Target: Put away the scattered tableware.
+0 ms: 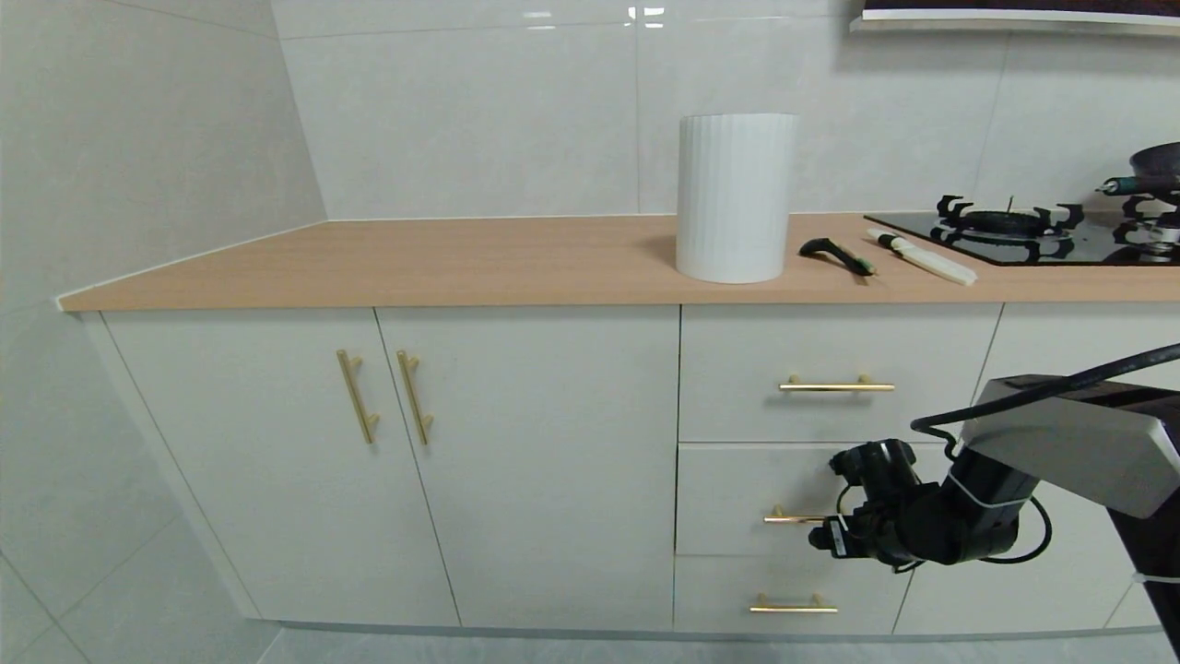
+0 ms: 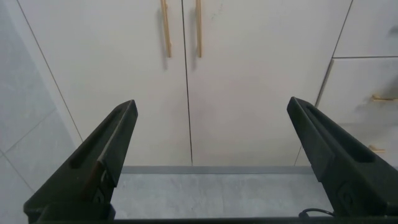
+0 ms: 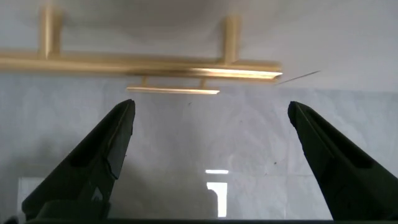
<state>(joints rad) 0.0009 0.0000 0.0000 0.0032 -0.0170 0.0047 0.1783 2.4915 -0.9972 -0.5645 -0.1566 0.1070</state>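
Head view: the tableware lies up on the worktop [image 1: 461,263], well apart from both hands. A black peeler [image 1: 837,254] with a green tip and a white-bladed knife [image 1: 922,255] with a dark handle rest side by side, not touching, between a tall white ribbed holder [image 1: 736,196] and the hob [image 1: 1023,235].

The right hand [image 1: 830,530] hangs far below them, in front of the drawers, level with the middle drawer handle [image 1: 791,519]. In the right wrist view the right hand [image 3: 210,112] has its fingers spread wide with nothing between them, and that gold handle [image 3: 140,64] runs across just past the fingertips. Whether they touch it is hard to tell.

Left wrist view has the left hand [image 2: 211,106] well above the floor, its fingers also wide apart and empty, facing the two cupboard door handles [image 2: 165,28].

From where I stand the holder's inside is hidden by its wall. A dark pan [image 1: 1157,166] on the hob is cut off at the edge, and the knife's blade may be sheathed; I cannot make that out
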